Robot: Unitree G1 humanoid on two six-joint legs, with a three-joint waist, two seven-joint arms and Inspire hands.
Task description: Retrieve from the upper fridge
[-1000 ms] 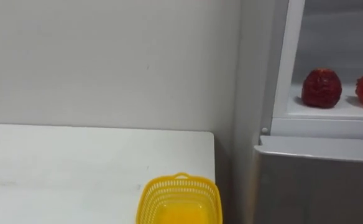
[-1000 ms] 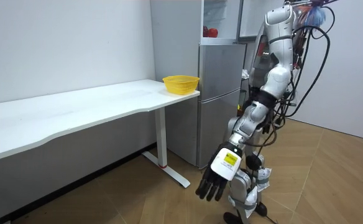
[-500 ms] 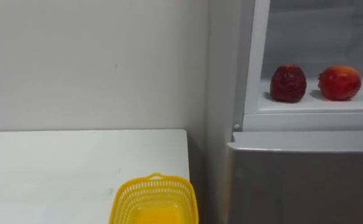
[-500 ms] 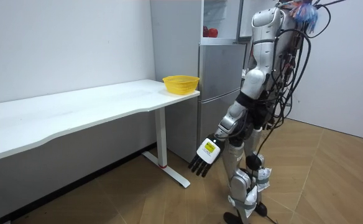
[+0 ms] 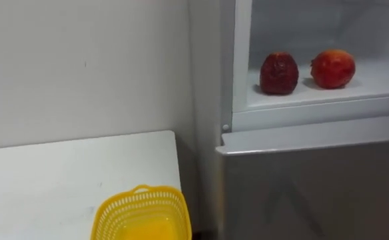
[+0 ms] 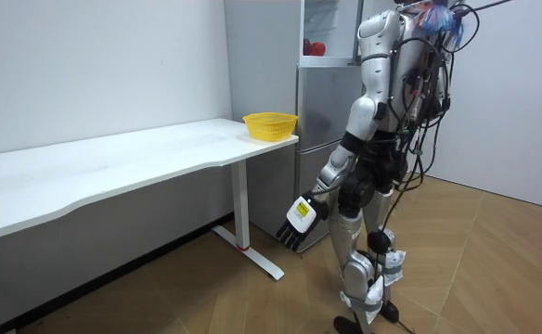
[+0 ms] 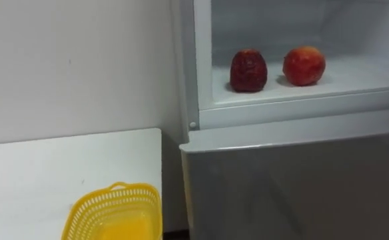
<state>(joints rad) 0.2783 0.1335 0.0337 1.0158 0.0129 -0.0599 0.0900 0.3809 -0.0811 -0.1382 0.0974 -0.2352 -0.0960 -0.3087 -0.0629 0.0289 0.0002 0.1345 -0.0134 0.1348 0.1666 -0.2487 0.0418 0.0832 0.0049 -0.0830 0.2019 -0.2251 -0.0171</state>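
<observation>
Dark red fruit [image 5: 279, 73] on the white shelf [image 5: 354, 90] in the upper compartment of the fridge [image 5: 204, 80], upright, with a lighter red fruit [image 5: 332, 69] just beside it on the right, a narrow gap between the two. Seen so from the left eye view, looking in through the open front. Below the shelf, the grey lower door [image 5: 314, 187], closed. Left of the fridge, a white table [image 5: 48, 180] against a pale wall [image 5: 81, 60], with a yellow basket [image 5: 141, 215] near its fridge-side edge, cut off by the picture's lower border.

Room view: stands upright on the wooden floor [image 6: 494, 241], close before the fridge and facing it, just past the table's end. Holds nothing in the left hand [image 6: 299, 221], low beside the thigh and below the table top, fingers loosely straight and pointing down. Adds most of the fridge's height and more of the table's length, the basket at the corner nearest the fridge. Blurs both fruits into one small red patch high in the open compartment, well above the hand.

Right eye view: same shelf and same two fruits, set further left, with more bare shelf to the right of the lighter red fruit and more of the compartment's white back wall [image 7: 314, 23].
</observation>
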